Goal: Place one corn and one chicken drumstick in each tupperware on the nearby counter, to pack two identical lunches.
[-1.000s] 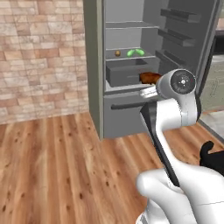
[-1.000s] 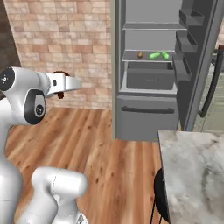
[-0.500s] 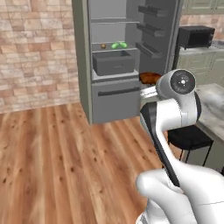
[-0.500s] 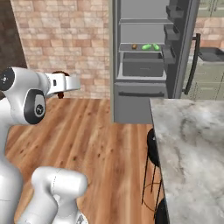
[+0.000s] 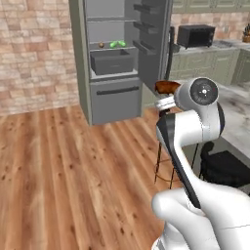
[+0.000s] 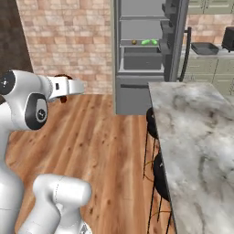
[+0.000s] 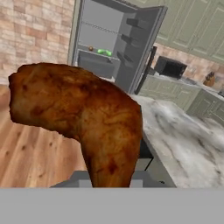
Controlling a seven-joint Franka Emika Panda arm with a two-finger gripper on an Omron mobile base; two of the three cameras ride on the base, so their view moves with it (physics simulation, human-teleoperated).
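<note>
A chicken drumstick is clamped in the gripper, jaws closed tight on its narrow end; in the hand view the brown roasted piece rises from the bottom edge with its thick end up and to the left. In the left base view the drumstick is seen as a brown shape just above the hand, beside the arm's round wrist joint. In the right base view a dark brown bit of it shows behind the white hand, above the wooden floor.

An open grey fridge is seen against the brick wall. On one of its shelves, above a grey drawer bin, green corn lies beside a small brown piece, too small to identify.

A marbled island is noted to the right, with black stools tucked along its edge. On the far counter with olive-green cabinet fronts, a shallow grey tupperware rests; a black microwave stands right next to it.
</note>
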